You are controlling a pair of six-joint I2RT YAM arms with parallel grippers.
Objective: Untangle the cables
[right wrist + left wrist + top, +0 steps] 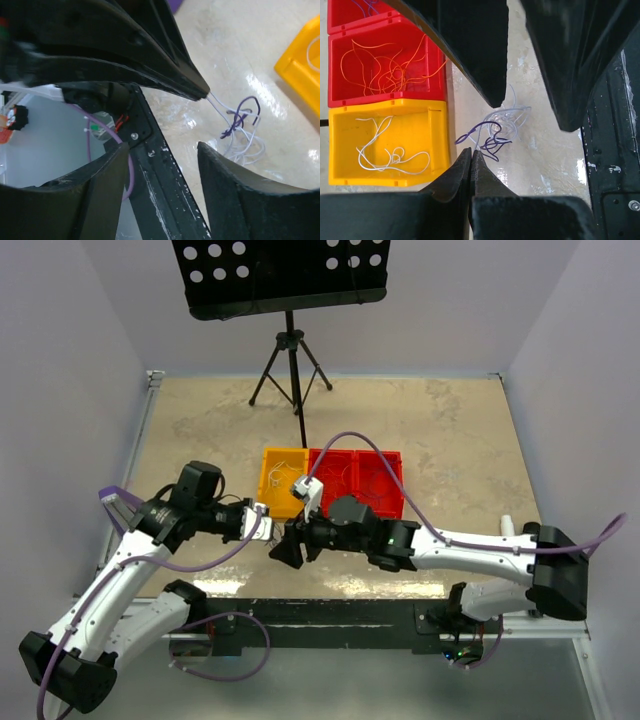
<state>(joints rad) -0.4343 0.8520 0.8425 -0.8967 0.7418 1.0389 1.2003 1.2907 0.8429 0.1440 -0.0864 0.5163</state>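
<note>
Left wrist: left end effector (471,151) tight on cables (495,135), right end effector (530,115) apart, yellow bin (440,145) alongside.

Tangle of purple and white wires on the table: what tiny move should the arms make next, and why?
Probably the open right gripper should ease onto the purple strand and close. The left gripper is shut on the white strands of the tangle, so a second grip on the other colour would let the two arms draw the colours apart.
</note>
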